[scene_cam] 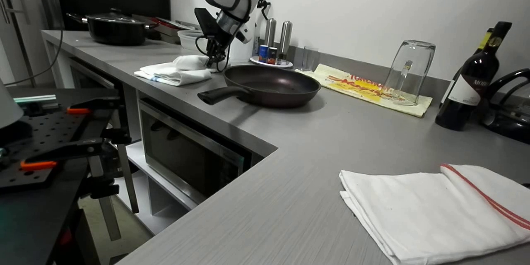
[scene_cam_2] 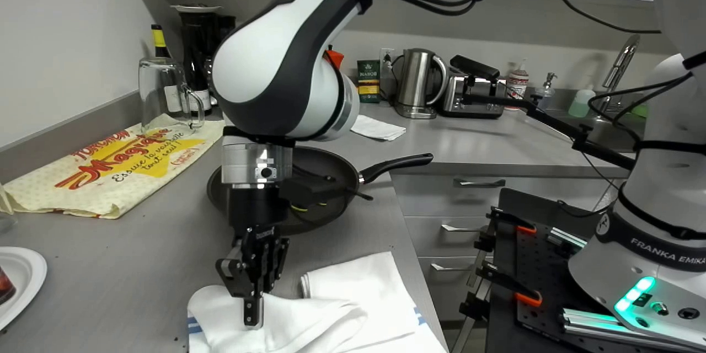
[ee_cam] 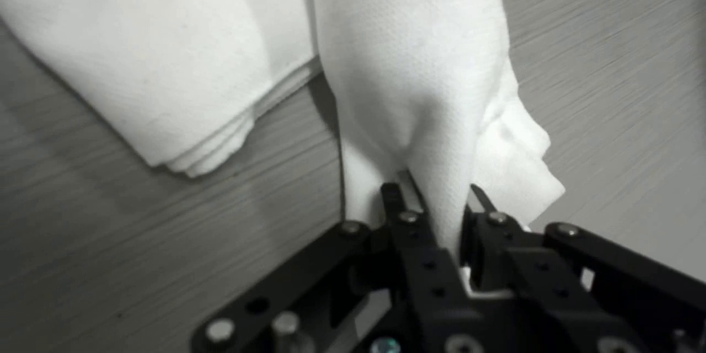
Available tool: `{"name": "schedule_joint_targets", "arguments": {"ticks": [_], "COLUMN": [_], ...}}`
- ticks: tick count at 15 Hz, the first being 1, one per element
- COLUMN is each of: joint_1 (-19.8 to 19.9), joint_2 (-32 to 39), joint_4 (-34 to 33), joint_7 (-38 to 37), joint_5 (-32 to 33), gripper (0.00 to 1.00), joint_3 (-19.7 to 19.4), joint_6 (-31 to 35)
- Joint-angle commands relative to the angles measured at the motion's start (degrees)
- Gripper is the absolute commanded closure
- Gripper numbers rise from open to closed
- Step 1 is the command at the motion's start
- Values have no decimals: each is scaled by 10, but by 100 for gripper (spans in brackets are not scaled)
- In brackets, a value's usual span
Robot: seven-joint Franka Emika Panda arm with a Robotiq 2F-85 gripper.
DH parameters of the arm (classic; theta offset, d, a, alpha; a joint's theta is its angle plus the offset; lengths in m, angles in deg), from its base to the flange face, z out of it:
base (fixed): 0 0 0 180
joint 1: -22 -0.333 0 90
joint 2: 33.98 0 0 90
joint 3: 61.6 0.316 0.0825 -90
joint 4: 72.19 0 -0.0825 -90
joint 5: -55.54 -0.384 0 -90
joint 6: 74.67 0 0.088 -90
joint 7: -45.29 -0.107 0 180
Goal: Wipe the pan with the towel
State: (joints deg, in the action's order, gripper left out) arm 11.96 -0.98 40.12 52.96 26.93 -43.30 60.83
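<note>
1. In the wrist view we find the end effector [ee_cam: 444, 198] low in the frame, clamped on a fold of the white towel [ee_cam: 408, 49]; more of the towel spreads across the upper left.
2. In an exterior view we see the towel at the bottom centre, resting folded on the bench [scene_cam_2: 138, 265], with blue stripes showing at its left and right.
3. We have the pan [scene_cam: 273, 85] near the middle of the frame in an exterior view, just beside the towel and to its right, its handle pointing to the lower left.
4. In an exterior view we see the arm [scene_cam_2: 276, 71] reaching down from the top of the frame, hiding part of the pan.
5. At the lower right we note a red-striped cloth [scene_cam: 426, 211].
6. Above it, at right, we see a printed yellow cloth [scene_cam: 331, 78] with a glass mug [scene_cam: 408, 72] standing on it.
7. At the upper left we see a lidded black pot [scene_cam: 116, 31].
</note>
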Motion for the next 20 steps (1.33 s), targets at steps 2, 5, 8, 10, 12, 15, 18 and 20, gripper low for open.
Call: {"name": "schedule_joint_targets", "arguments": {"ticks": [2, 5, 8, 10, 12, 15, 18, 20], "joint_1": [14, 15, 13, 16, 9, 0, -13, -21], "joint_2": [-62, -113, -145, -160, -159, -141, -117, -99], "joint_4": [-11, -24, -32, -28, -21, -10, 3, 2], "joint_7": [-12, -14, -20, -28, -54, -101, -160, -199], "joint_5": [17, 42, 117, 154, 226, 343, 452, 505], "gripper": [96, 96, 96, 96, 96, 96, 96, 96], "joint_3": [-4, -20, -51, -69, -97, -132, -164, -180], "joint_6": [-60, -71, -81, -81, -73, -71, -79, -80]}}
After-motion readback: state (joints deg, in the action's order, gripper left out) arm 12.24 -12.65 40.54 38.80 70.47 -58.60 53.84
